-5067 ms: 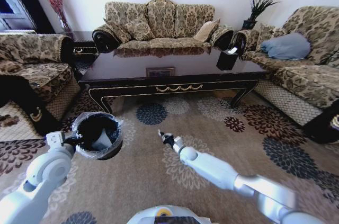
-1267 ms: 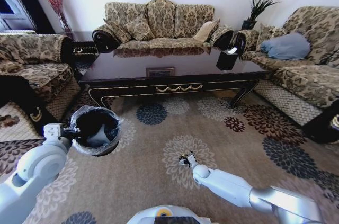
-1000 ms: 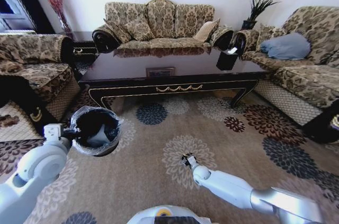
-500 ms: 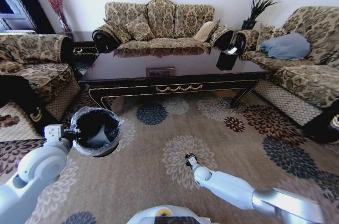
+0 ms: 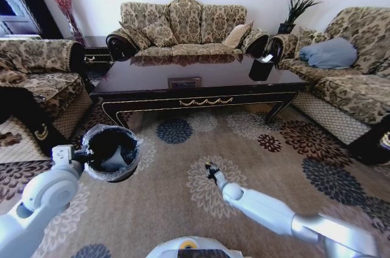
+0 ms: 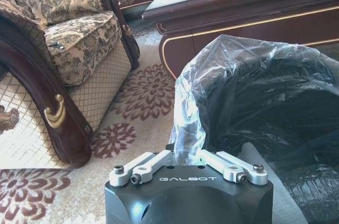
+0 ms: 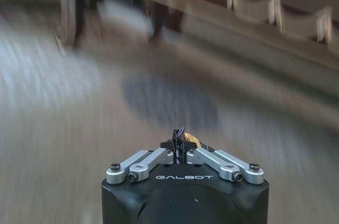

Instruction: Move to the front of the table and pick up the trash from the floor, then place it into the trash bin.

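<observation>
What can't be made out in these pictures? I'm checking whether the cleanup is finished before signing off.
- Contents of the trash bin: head view shows a pale scrap inside, nothing more; in the left wrist view the scrap shows inside the crinkly liner too.
- The dark wrapper pinched in the right gripper: too small to identify.
- Floor beyond it: blurred in the right wrist view.
- Carpet under the table: shadowed.

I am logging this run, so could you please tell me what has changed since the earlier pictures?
The right gripper, shut on a small dark wrapper, moved over the patterned beige carpet, ending at about the same height. The left gripper stayed clamped on the black round plastic-lined trash bin.
</observation>
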You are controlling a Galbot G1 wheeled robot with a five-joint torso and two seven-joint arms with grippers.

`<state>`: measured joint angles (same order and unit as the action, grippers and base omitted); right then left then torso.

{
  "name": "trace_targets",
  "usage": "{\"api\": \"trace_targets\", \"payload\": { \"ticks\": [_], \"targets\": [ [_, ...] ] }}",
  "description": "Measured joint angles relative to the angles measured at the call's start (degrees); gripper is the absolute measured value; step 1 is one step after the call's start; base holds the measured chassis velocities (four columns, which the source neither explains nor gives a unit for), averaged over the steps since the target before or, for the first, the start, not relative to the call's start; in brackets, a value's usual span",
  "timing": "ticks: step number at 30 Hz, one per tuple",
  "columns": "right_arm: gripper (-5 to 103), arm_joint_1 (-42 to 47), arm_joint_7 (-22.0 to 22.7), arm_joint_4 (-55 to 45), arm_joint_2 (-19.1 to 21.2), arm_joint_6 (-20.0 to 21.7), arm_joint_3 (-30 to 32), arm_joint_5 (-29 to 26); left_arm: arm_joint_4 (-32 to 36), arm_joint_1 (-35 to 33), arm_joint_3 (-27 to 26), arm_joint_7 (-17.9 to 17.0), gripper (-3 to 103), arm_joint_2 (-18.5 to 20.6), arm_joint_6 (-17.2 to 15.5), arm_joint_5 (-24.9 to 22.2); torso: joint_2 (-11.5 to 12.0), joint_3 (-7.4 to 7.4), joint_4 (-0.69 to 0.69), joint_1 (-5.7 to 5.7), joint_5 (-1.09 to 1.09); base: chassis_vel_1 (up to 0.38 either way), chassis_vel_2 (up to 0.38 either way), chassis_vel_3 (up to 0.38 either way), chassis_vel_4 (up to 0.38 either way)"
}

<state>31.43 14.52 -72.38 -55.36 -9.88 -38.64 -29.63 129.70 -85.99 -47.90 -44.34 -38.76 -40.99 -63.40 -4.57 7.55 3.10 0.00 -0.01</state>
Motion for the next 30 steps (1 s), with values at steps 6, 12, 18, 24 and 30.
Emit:
{"api": "trace_targets", "payload": {
  "ticks": [6, 12, 18, 24, 30],
  "targets": [
    [6, -4.31, -8.38, -1.79, -2.35, -10.41, 3.51, 3.55, -0.31, 0.03, 0.45, 0.04, 2, -0.04, 0.0, -0.14, 0.0, 0.0, -0.02, 0.0, 0.0, 0.0, 0.0, 0.0, 0.0],
    [6, -6.41, -12.11, -6.72, -3.29, -15.65, 1.9, 0.09, -0.5, -0.01, 1.06, 0.18, 2, -0.21, 0.09, -0.31, 0.0, -0.01, 0.0, 0.0, 0.01, 0.0, 0.0, 0.0, 0.0],
    [6, -8.99, -17.15, -10.7, -4.57, -20.32, -1.07, -2.13, -0.5, 0.01, 1.16, 0.18, 2, -0.17, 0.09, -0.88, 0.0, -0.01, 0.01, 0.0, 0.0, 0.0, 0.0, 0.0, 0.0],
    [6, -14.63, -18.2, -14.22, -8.43, -21.78, -5.37, -2.73, -0.37, -0.04, 1.29, 0.3, 2, -0.53, 0.13, -1.0, 0.0, -0.01, 0.0, 0.0, 0.0, 0.0, 0.0, 0.0, 0.0],
    [6, -18.2, -18.11, -13.7, -14.1, -21.76, -9.07, -2.66, -0.84, 0.38, 1.33, 0.5, 2, -0.41, 0.51, -1.01, 0.0, -0.01, -0.02, 0.0, -0.01, 0.0, 0.0, 0.0, 0.0]
  ]
}}
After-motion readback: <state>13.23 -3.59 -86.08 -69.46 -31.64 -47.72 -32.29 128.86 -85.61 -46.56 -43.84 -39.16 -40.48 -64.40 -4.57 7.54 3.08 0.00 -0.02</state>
